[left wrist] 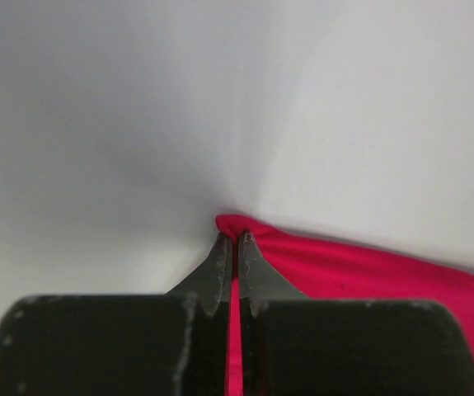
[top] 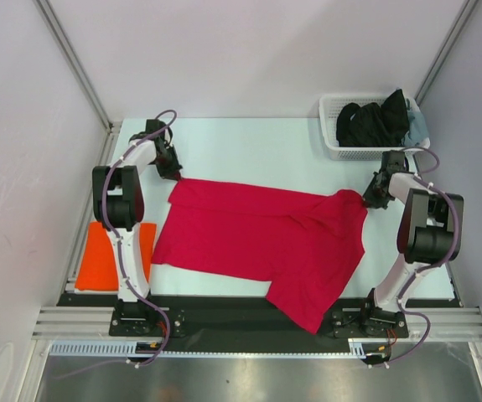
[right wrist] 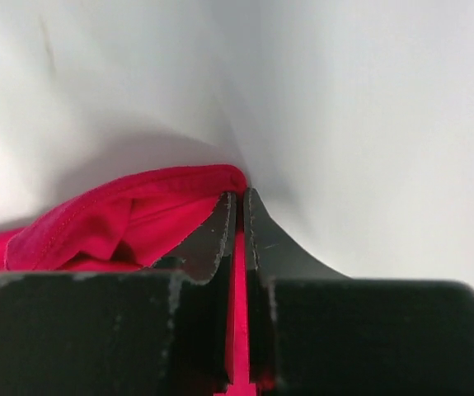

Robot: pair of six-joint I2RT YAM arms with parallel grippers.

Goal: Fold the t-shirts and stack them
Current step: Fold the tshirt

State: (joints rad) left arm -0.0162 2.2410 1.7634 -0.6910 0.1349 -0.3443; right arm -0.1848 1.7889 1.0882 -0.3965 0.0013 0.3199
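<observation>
While the red t-shirt (top: 266, 239) lies spread on the table (top: 249, 151), its long axis from 9 to 3 o'clock, the left gripper (top: 173, 173) pinches its 10 o'clock corner and the right gripper (top: 368, 199) its 2 o'clock corner.

One red t-shirt (top: 257, 239), one orange t-shirt (top: 95, 260), one white basket (top: 329, 127), two pincers: left pincer (top: 176, 174) and right pincer (top: 365, 199)

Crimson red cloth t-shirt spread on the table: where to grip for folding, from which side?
Two far corners of the crimson red t-shirt, low from the outer sides; left gripper and right gripper are shut there. It lies mostly flat, so only edges pinch.
</observation>
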